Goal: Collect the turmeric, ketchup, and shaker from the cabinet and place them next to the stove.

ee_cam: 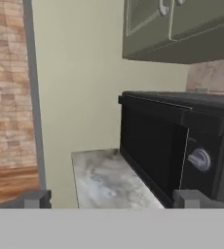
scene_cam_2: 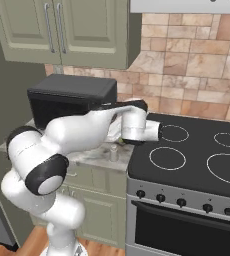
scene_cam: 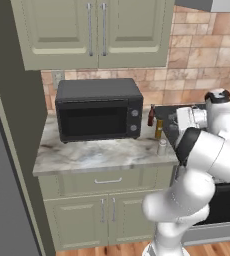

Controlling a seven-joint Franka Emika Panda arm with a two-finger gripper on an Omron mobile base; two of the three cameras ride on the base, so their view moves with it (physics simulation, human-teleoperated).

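Observation:
Three things stand on the marble counter's right end, beside the stove [scene_cam_2: 197, 150]: the dark red ketchup [scene_cam: 151, 116] at the back, the amber turmeric [scene_cam: 159, 128] in front of it, and the small grey shaker [scene_cam: 162, 146] nearest the front edge. The shaker [scene_cam_2: 114, 152] also peeks out under my forearm. My gripper [ee_cam: 113, 202] is open with nothing between its fingertips [ee_cam: 33, 199]. It hovers over the stove's left edge, just right of the bottles, and faces left along the counter. The sage-green cabinet [scene_cam: 94, 30] above has both doors shut.
A black microwave [scene_cam: 99, 110] fills the back of the counter [scene_cam: 87, 155], with bare marble in front of it. A tall grey-green panel [scene_cam: 7, 150] walls off the left. Brick backsplash runs behind. Drawer and base cabinets sit below the counter.

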